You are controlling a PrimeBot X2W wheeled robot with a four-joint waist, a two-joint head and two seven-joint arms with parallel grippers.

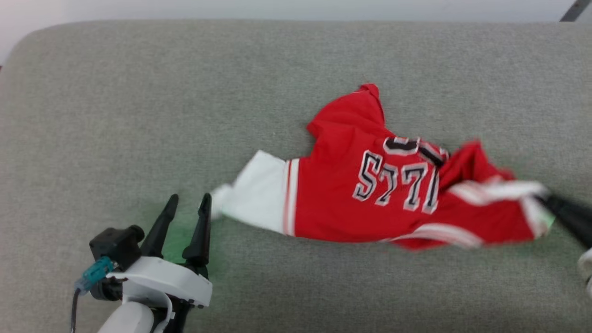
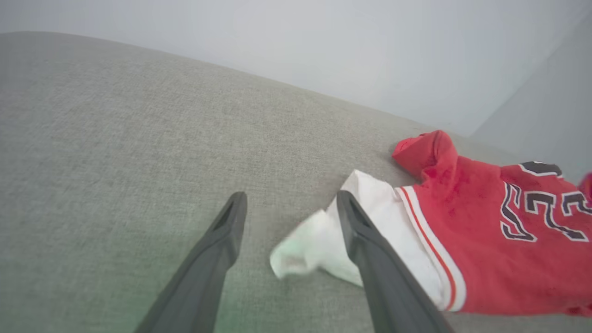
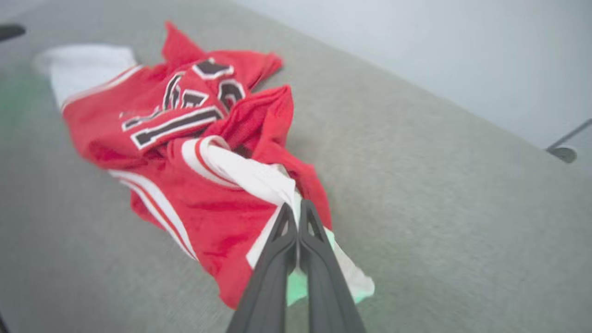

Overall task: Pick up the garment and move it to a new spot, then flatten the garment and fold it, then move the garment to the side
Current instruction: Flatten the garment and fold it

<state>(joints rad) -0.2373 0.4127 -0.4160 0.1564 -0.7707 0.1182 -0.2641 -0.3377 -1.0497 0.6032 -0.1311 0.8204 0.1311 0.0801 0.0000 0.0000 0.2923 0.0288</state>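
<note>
The garment [image 1: 370, 185] is a red jersey T-shirt with white sleeves, striped trim and black white-outlined letters, lying crumpled on the grey couch cushion [image 1: 185, 92]. My right gripper [image 3: 296, 208] is shut on the garment's white sleeve at its right end; it shows at the right edge of the head view [image 1: 545, 199]. My left gripper [image 1: 187, 203] is open just left of the other white sleeve [image 2: 319, 240]. In the left wrist view the sleeve tip lies between my left gripper's [image 2: 289, 201] fingers, untouched by the left finger.
The cushion's rounded back edge [image 1: 296, 23] runs along the top, with a pale wall behind it. A dark metal leg [image 3: 562, 150] stands past the cushion's far right side. Bare cushion spreads to the left and in front of the garment.
</note>
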